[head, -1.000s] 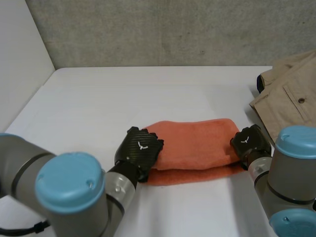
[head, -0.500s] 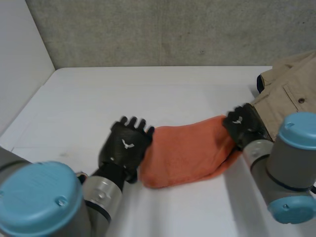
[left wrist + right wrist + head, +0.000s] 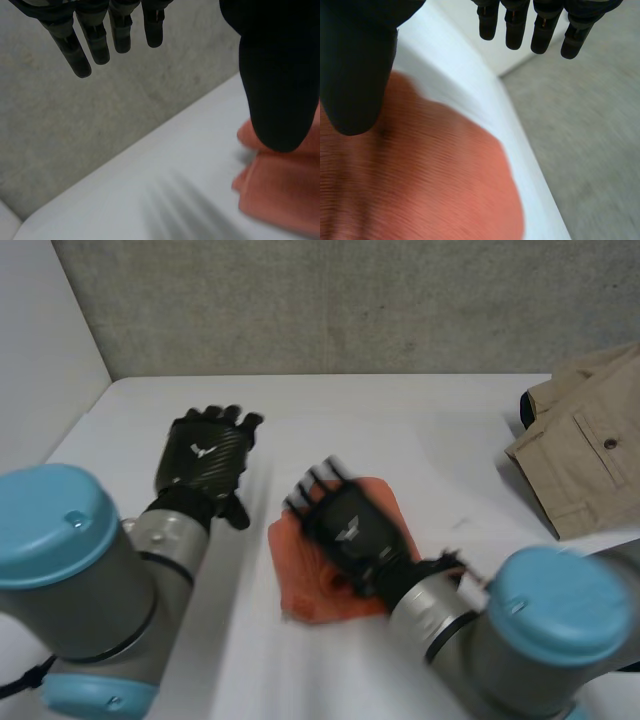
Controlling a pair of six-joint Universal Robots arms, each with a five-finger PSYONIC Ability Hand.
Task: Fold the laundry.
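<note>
Our right hand (image 3: 352, 530) is over the folded orange terry towel (image 3: 300, 585), fingers straight. Our left hand (image 3: 205, 455) is beside it, fingers spread, empty.

Head view: high, behind, down onto table (image 3: 400, 420). Wrist views: close along left robot hand (image 3: 270, 75), right robot hand (image 3: 355, 65). Shared: orange towel (image 3: 295, 590).

An orange terry towel (image 3: 300, 585) lies folded into a small, thick, roughly square bundle near the front middle of the white bench (image 3: 400, 430). Its layered edges show as rounded folds stacked one on another, and its ribbed surface is creased. The right hand (image 3: 350, 530) covers its middle. Well apart, at the bench's far right edge, lies a beige garment (image 3: 590, 450) with a buttoned pocket, loosely folded.
</note>
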